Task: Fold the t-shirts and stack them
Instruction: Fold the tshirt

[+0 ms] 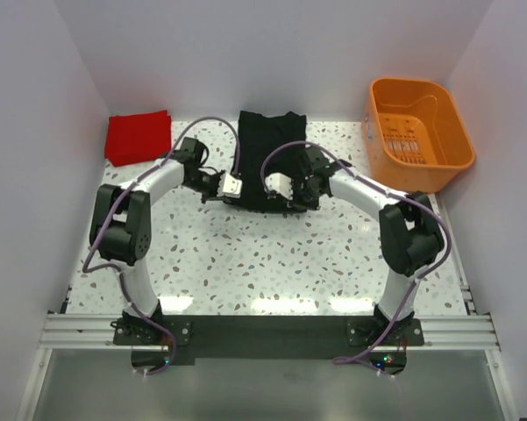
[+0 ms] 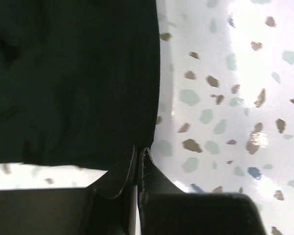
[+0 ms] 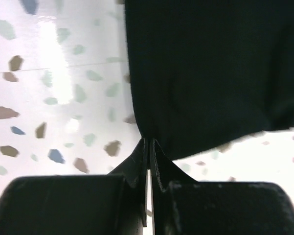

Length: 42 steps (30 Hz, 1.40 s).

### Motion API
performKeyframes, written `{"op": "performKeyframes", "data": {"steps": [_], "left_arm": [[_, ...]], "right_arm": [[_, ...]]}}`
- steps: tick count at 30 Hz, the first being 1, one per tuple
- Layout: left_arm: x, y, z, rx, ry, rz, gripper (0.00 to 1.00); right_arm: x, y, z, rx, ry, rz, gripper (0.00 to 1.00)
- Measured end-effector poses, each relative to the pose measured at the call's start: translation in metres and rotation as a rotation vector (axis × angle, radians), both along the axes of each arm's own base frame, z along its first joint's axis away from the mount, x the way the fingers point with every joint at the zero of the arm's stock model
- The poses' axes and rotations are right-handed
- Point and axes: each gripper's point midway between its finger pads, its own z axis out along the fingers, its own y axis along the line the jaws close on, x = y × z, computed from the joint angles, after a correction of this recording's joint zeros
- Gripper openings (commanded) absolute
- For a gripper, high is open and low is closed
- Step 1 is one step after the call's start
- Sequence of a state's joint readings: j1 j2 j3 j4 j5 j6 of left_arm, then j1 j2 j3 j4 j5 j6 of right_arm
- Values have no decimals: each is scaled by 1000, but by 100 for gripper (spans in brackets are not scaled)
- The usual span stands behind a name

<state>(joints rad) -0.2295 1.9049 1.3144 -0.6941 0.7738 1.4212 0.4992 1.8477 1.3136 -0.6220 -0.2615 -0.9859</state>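
The black t-shirt lies as a long narrow strip at the middle back of the table, with both grippers at its near end. My left gripper is shut on the shirt's near left corner. In the left wrist view the closed jaws pinch the edge of the black cloth. My right gripper is shut on the near right corner. The right wrist view shows its tips meeting on the corner of the black fabric. The red t-shirt rests as a folded rectangle at the back left.
An orange plastic basket stands at the back right, close to the right wall. White walls close in the speckled table on three sides. Both arms arch inward over the table's middle.
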Motion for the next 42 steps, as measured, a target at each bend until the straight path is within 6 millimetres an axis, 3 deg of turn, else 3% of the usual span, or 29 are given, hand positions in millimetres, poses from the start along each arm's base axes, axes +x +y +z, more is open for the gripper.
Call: {"op": "performKeyframes", "data": {"steps": [3,7,11,13,15,19,22,26,30,34,42], "left_arm": [[17,-4,30,-27,-56,39,0],[24,-6,53,-54,-95,76,0],[22,-8,66,-67,-107,98,0],[11,-8,70,-60,-124,92,0],[-9,-9,73,-48,-131,74,0],[-69,-17,78,-35,-126,5,0],[-117,-17,85,-39,-95,-42,0],[-171,-15,107,-79,-58,-83,0],[-195,-12,131,-118,-34,-87,0],[-179,-22,146,-120,18,-80,0],[-87,-29,131,-111,100,-9,0]], "right_arm": [[22,-2,29,37,-58,-19,0],[40,-11,57,64,-121,-36,0],[42,-12,67,73,-131,-33,0],[34,-13,68,79,-124,-22,0],[18,-16,68,78,-108,-7,0],[-33,-20,76,86,-74,40,0],[-89,-18,86,93,-54,101,0],[-160,-6,120,174,-24,175,0],[-184,-11,139,218,-3,164,0],[-174,-11,131,175,49,145,0],[-92,-20,107,111,122,37,0]]}}
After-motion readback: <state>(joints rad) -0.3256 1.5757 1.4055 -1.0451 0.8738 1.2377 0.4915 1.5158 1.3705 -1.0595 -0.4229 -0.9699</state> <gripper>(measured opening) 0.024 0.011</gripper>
